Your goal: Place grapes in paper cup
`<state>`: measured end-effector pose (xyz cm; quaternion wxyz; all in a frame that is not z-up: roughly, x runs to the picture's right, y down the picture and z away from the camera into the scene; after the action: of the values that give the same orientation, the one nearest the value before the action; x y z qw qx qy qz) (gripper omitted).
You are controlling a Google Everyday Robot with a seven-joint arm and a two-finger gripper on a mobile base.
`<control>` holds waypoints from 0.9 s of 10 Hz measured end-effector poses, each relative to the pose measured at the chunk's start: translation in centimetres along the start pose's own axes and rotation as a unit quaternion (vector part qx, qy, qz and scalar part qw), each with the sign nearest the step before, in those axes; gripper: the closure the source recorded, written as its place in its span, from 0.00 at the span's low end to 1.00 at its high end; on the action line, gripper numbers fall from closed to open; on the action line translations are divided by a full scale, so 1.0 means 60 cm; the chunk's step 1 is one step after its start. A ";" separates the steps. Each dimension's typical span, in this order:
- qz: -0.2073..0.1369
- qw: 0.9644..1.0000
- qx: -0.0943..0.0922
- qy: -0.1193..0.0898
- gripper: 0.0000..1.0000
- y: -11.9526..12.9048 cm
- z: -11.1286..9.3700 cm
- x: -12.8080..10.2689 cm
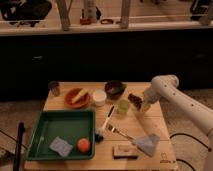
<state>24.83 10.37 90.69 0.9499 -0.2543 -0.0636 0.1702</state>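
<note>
- 1 claw (141, 106) hung over the right side of the 1 wooden counter (150, 122), just beside 1 dark bunch of grapes (134, 99).
- 3 cups stood on the counter: 1 dark cup (54, 88), 1 white cup (99, 97) and 1 green cup (123, 107).
- 2 bowls: 1 orange bowl (76, 98) and 1 dark bowl (115, 88).
- 1 green tray (55, 127) held 1 orange fruit (83, 145) and 1 blue sponge (60, 146).
- 1 brush (105, 125), 1 fork (118, 132), 1 blue cloth (146, 144) and 1 flat block (125, 151).

White jaws beside dark grapes (134, 99); green tray (65, 127).
</note>
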 end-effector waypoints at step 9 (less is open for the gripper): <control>0.005 0.999 -0.032 0.000 1.00 0.008 0.050 0.013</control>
<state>24.81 12.41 93.08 0.9405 -0.2849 -0.0681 0.1724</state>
